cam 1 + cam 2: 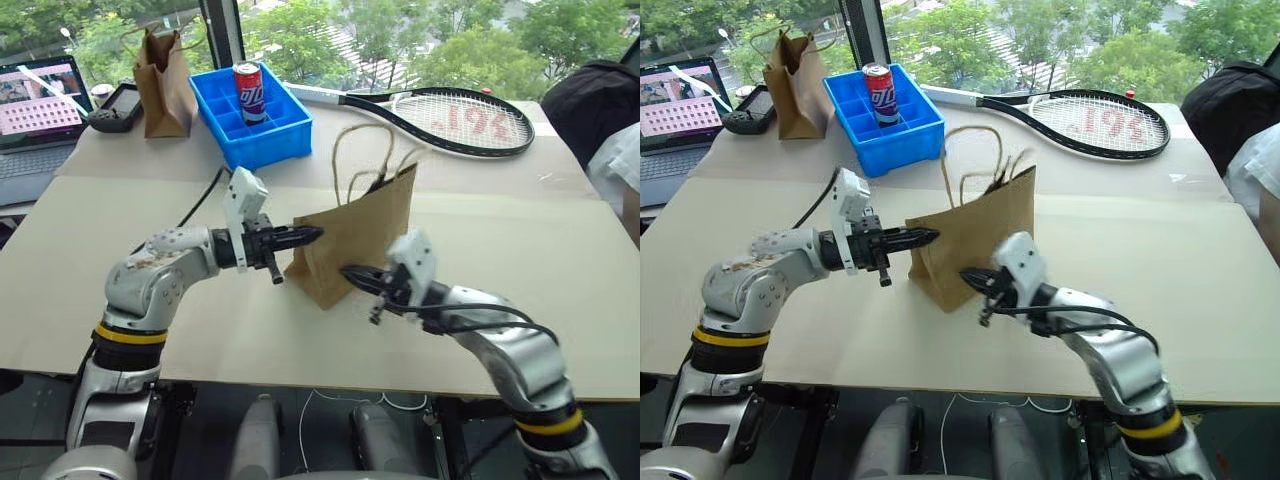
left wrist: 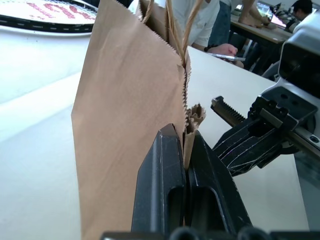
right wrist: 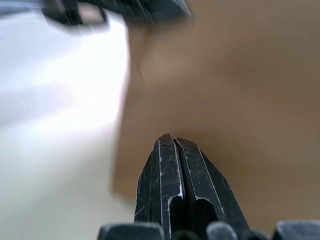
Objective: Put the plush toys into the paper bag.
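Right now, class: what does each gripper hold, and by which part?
Left gripper pinches the paper bag by its upper side edge. Right gripper is shut, holding nothing.

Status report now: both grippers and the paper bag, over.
Left gripper shut on paper bag edge. Right gripper shut, empty, beside bag. Bag upright on table.

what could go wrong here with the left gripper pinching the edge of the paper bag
1. The left gripper is shut on a thin, crumpled edge of the paper bag; a pull could tear the paper or let it slip free.
2. The bag stands upright on the table held from one side only, so a sideways tug may tip it.
3. The right gripper is shut beside the bag's side; pushing in could crush the bag closed.
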Motion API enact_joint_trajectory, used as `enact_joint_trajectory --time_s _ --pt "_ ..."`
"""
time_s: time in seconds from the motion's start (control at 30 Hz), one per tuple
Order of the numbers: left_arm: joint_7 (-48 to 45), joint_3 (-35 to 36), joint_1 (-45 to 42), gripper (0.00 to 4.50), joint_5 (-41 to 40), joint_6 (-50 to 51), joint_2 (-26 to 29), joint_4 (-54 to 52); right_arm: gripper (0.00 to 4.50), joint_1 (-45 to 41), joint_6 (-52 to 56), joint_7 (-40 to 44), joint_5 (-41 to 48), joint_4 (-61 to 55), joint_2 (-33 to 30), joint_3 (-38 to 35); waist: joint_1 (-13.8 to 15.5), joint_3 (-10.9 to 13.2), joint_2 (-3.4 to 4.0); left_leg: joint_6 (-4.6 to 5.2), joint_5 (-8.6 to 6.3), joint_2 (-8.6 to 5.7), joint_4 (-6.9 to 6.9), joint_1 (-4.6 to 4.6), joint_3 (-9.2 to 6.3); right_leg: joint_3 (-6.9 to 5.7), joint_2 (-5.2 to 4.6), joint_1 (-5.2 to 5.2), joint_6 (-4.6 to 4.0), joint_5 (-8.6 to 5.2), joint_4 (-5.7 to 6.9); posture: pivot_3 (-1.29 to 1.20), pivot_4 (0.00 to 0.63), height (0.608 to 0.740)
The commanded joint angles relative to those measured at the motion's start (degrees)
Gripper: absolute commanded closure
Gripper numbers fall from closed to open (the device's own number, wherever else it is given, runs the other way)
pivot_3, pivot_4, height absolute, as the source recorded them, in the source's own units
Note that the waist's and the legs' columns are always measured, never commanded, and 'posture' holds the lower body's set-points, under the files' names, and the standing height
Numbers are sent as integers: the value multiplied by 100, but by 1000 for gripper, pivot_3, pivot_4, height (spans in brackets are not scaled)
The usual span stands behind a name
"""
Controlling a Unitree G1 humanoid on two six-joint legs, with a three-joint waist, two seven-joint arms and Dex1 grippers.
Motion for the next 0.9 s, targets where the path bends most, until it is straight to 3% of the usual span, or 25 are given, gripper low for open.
enact_joint_trajectory --time_s 0.03,0.33,0.43,0.6,0.9 --pt "-1114 -13 -532 4459 111 -806 174 552 4500 671 138 185 269 -369 -384 -835 22 0 0 0 0 0 -1 0 0 0 0 0 -1 0 -1 0 150 663" --pt "-3580 -583 -1589 4459 793 -2328 255 2574 4500 1957 58 323 190 -438 -898 -2077 -33 0 0 0 0 2 -2 7 4 6 3 3 23 -14 1 0 150 663" --pt "-3709 -795 -1709 4459 624 -2708 233 2905 4500 2120 86 322 206 -469 -931 -2255 -38 0 0 0 0 3 -2 6 4 6 3 3 22 -14 1 0 150 663" --pt "-3709 -1561 -1590 4459 134 -3291 646 2917 4500 2226 131 322 206 -516 -965 -2346 -67 0 0 0 0 3 -1 2 2 6 2 2 22 -14 1 0 150 663" --pt "-3709 -2327 -1446 4459 93 -4547 992 3180 4500 2026 222 302 208 -479 -1039 -2212 -89 0 0 1 0 3 3 3 1 6 2 4 23 -14 2 0 150 663"
